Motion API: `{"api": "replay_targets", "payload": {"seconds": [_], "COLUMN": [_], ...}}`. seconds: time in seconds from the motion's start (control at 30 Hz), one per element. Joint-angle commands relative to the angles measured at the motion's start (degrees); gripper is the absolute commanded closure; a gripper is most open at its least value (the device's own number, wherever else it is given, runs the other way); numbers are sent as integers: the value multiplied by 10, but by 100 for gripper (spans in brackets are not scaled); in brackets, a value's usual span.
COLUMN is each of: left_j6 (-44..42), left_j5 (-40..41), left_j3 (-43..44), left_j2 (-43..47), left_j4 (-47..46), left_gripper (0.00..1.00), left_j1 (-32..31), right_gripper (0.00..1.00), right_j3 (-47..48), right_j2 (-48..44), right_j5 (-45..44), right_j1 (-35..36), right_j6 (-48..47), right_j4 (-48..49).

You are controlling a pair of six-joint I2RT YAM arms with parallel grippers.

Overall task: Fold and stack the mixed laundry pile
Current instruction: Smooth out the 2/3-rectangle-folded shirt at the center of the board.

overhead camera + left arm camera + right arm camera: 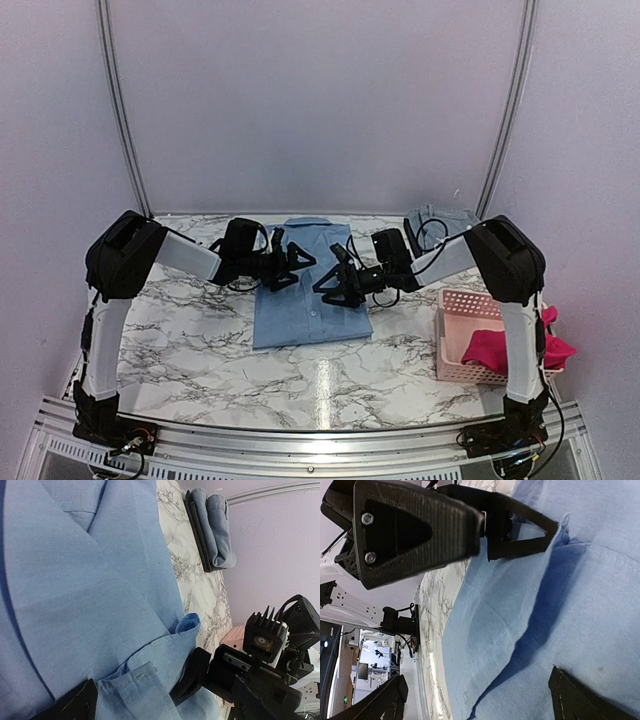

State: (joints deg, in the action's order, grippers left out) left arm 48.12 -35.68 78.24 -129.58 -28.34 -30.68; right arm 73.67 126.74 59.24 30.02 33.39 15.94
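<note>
Hovering released over the light blue shirt (305, 300) flat on the worktop (200, 345), left tool (300, 263) and right tool (330, 277) flank its folded-in sides, likely readying the next fold.

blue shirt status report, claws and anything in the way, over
Left claw and right claw both open, low at the blue shirt. Shirt flat on table, sleeves folded in. Magenta garment in pink basket, nothing blocking.

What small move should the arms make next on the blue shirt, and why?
Probably lower and close both grippers on the cloth. The left gripper and right gripper stand open over the blue shirt, a raised fold shows between the jaws of each, and the shirt seems only partly folded.
</note>
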Motion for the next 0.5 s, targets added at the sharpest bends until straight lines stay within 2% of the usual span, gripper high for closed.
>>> {"api": "replay_targets", "payload": {"seconds": [0.0, 0.1, 0.2, 0.33, 0.4, 0.47], "left_j6": [-31, -102, -205, -328, -412, -492], "left_j5": [13, 78, 160, 243, 304, 369], "left_j3": [-44, -78, -98, -151, -192, -228], "left_j2": [104, 204, 294, 389, 436, 465], "left_j4": [37, 111, 218, 295, 316, 323], "left_gripper": [1, 1, 1, 1, 1, 1], "left_j1": [9, 17, 14, -11, -57, -107], "right_gripper": [2, 3, 12, 30, 44, 53], "right_j3": [-60, -65, -19, 108, 178, 242], "right_j2": [-45, -114, -153, -126, -82, -44], "right_j5": [-10, -34, -39, -74, -95, -100], "right_j1": [24, 17, 4, 1, 2, 7], "right_j6": [11, -39, -79, -169, -207, -231], "right_j4": [-9, -83, -153, -310, -379, -428]}}
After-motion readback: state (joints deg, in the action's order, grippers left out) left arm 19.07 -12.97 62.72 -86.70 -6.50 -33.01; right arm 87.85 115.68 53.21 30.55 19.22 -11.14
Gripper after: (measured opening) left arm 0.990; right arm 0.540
